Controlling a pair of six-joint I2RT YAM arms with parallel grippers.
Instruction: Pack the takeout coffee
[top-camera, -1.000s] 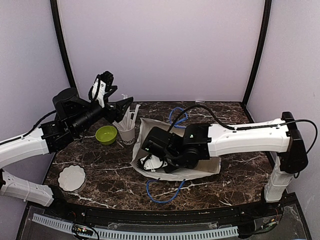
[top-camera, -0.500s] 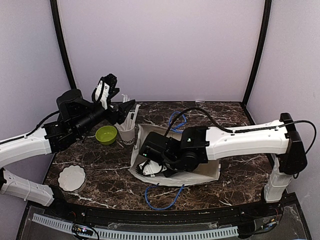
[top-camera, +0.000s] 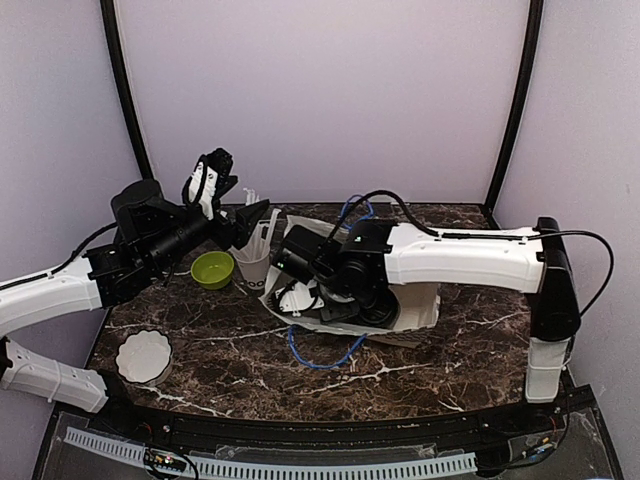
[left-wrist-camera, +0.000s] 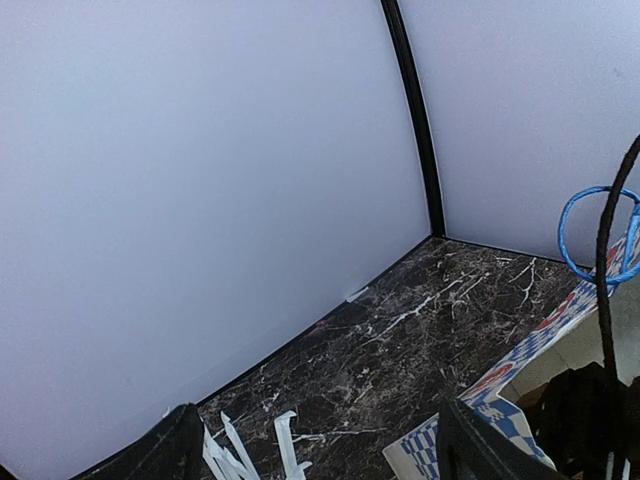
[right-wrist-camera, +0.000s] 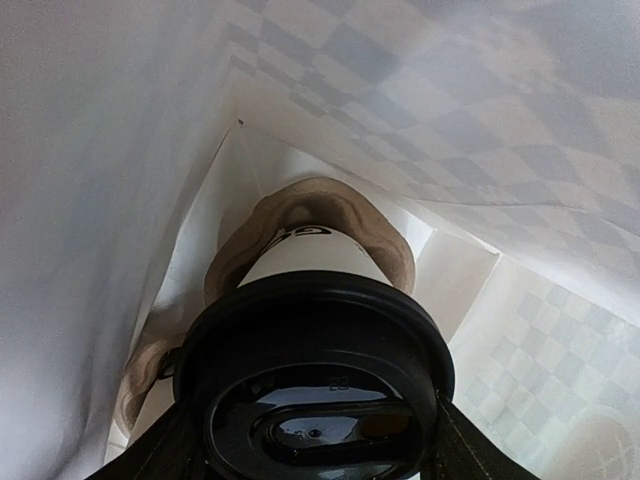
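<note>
Takeout coffee cups sit in brown carrier (right-wrist-camera: 335, 205), walled by bag (right-wrist-camera: 100, 200).

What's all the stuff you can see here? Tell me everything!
coffee cups: two seen, white with black lid, in the carrier
carrier: one, brown, inside the bag
bag: one, white with blue handles, mid table
straw cup: one, white, left of the bag
bowl: one, green, left of the straw cup
dish: one, white, near left
table: one, dark marble
left arm: white, raised by the straw cup, jaws open
right arm: white, in the bag, jaws on one coffee cup's lid
</note>
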